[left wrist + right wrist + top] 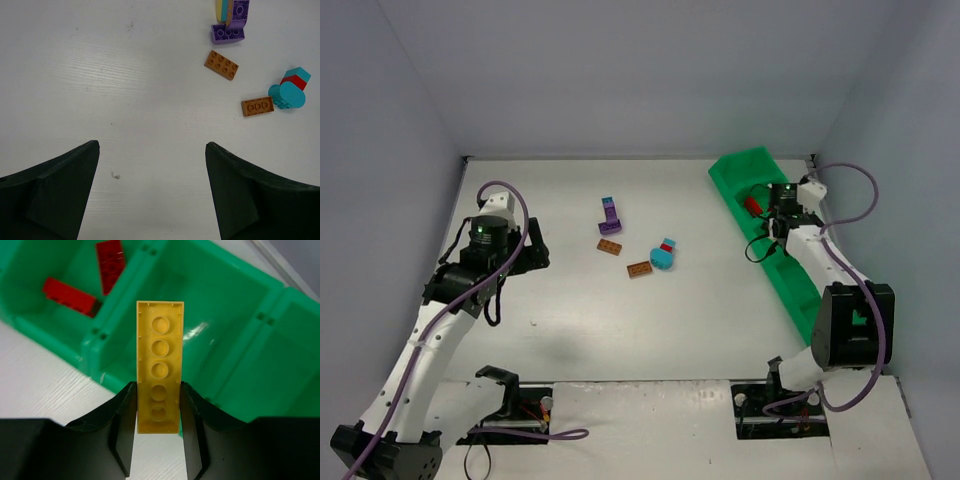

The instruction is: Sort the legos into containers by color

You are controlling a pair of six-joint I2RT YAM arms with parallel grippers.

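hovering at left: left gripper (151, 146), jaws spread wide apart, nothing between them, bare white table (125, 90) beneath
loose legos, mid-table: purple stack (228, 33) farthest back; brown plate (221, 65) just beside it; second brown plate (257, 106) nearer, just beside a teal piece (290, 97) with a red brick (295, 81) on it; all well apart from the tray
green tray (240, 305): along the right side; red bricks (68, 296), two, in one compartment
right gripper (159, 390): clamped on a long yellow plate (160, 350), held over the compartment next to the red one
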